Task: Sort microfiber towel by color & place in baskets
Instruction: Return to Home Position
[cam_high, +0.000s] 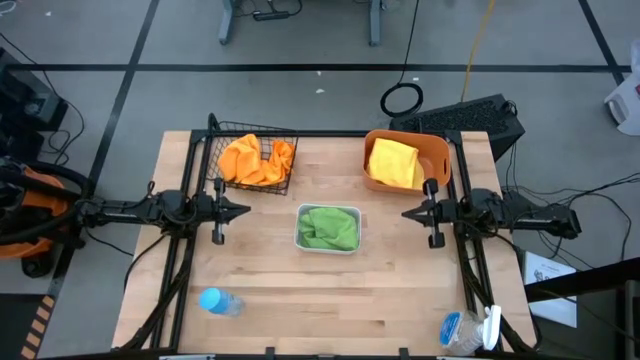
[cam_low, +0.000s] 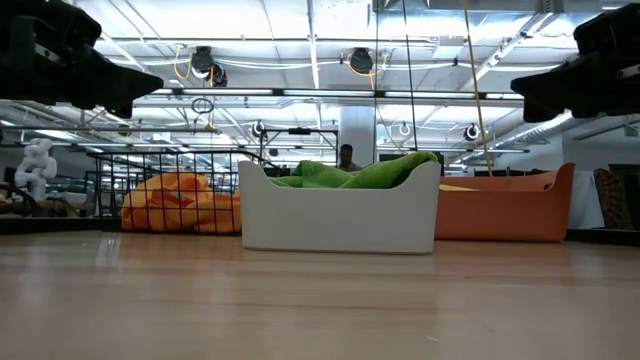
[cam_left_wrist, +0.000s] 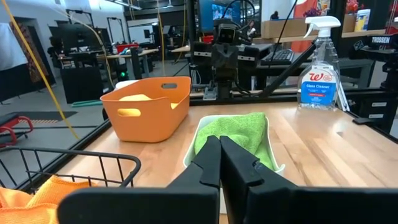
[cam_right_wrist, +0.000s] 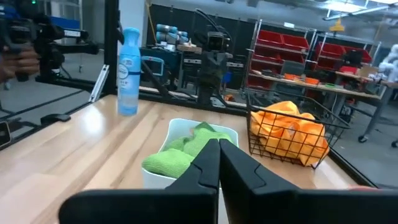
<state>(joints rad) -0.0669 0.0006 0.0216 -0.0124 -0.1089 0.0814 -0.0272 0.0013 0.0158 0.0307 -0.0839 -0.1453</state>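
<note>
Orange cloths (cam_high: 257, 160) lie bunched in the black wire-mesh basket (cam_high: 214, 150) at the table's far left. Yellow cloths (cam_high: 394, 162) fill the orange tub (cam_high: 438, 150) at the far right. Green cloths (cam_high: 329, 228) sit heaped in the white tray (cam_high: 302, 238) at the table's middle, rising above its rim in the low view (cam_low: 360, 172). My left gripper (cam_high: 246, 210) hovers shut left of the tray, raised off the table. My right gripper (cam_high: 405, 213) hovers shut right of the tray, below the tub. Both point at each other across the tray and hold nothing.
A blue-capped plastic bottle (cam_high: 219, 301) stands near the table's near left edge. A spray bottle (cam_high: 470, 330) stands at the near right corner. Bare wood spreads across the near half of the table, in front of the tray.
</note>
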